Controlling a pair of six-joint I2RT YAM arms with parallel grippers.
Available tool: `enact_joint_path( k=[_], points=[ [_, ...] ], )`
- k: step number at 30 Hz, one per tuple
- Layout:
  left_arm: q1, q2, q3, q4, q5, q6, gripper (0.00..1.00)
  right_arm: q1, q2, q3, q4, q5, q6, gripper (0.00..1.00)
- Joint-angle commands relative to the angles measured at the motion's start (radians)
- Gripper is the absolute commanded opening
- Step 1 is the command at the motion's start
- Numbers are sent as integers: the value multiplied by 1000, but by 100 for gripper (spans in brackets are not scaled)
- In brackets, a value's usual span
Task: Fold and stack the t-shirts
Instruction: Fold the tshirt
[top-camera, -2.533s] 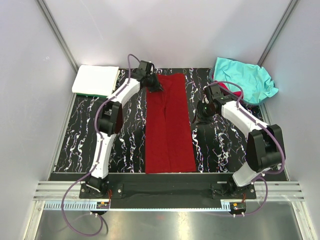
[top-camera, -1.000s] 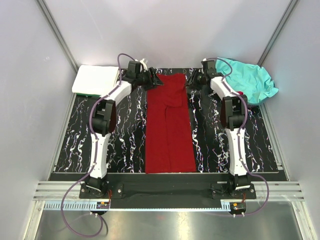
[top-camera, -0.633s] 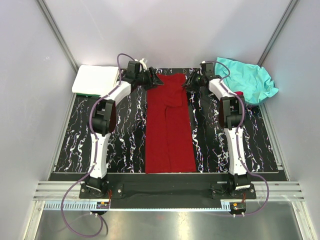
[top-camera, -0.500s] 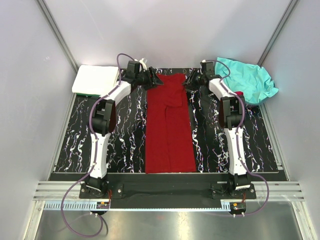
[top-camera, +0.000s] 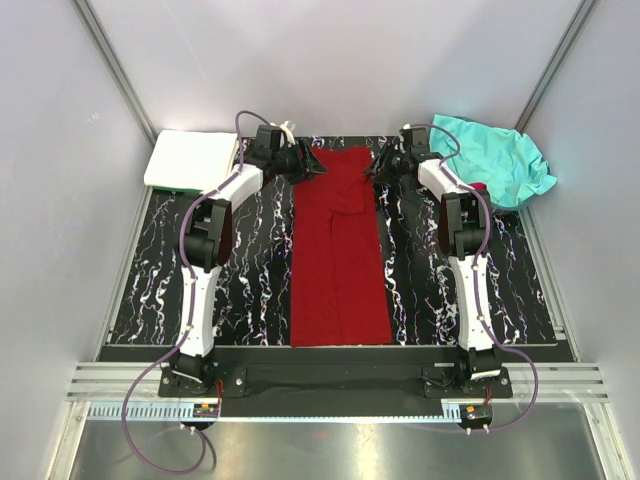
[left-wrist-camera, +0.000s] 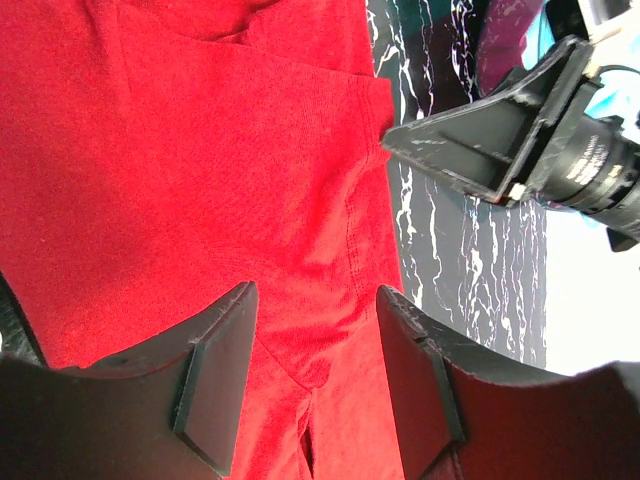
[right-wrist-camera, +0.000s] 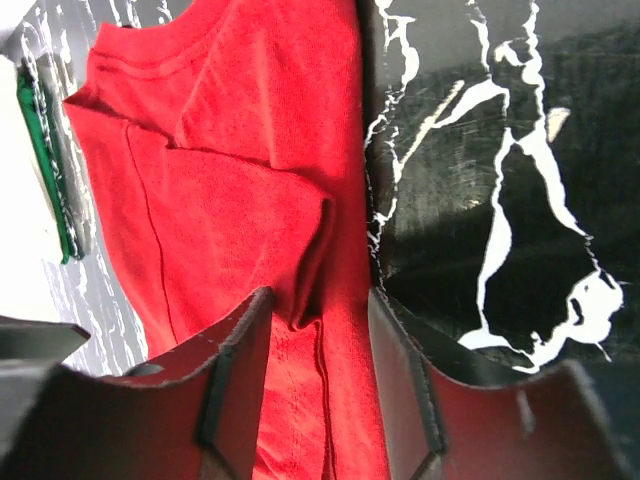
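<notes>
Lying from near edge to far edge along the middle of the black white-veined mat, the dark red cloth t-shirt is folded into a long narrow strip. The left gripper and right gripper flank its far corners. The right one has edged closer since a second ago. A crumpled turquoise t-shirt sits far right. A white folded t-shirt lies far left on a green folded t-shirt.

From the left wrist, the fingers stand apart over a tucked sleeve seam, gripping nothing.

From the right wrist, the jaws gape astride a raised fold at the shirt's right edge, not pinching it.
</notes>
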Motion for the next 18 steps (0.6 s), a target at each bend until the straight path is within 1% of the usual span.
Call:
enact_joint_path(
  k=[1, 5, 7, 8, 9, 12, 18],
  points=[
    [5, -31, 7, 44, 21, -4, 55, -6, -68, -8, 33, -24, 2, 49],
    [5, -31, 11, 44, 23, -5, 55, -6, -58, -8, 43, -29, 16, 44],
    [5, -31, 14, 37, 23, -1, 54, -4, -68, -10, 35, -12, 2, 43],
    [5, -31, 16, 32, 23, 2, 54, -5, -76, -10, 32, 10, -10, 44],
    [5, -32, 13, 32, 24, 4, 54, -6, -82, -11, 24, 19, -21, 49],
    [5, -34, 10, 30, 23, 7, 54, -7, -108, -2, 4, 31, -54, 54],
    [5, -29, 5, 38, 23, -2, 53, -7, -145, -10, -8, 11, -52, 55]
  ],
)
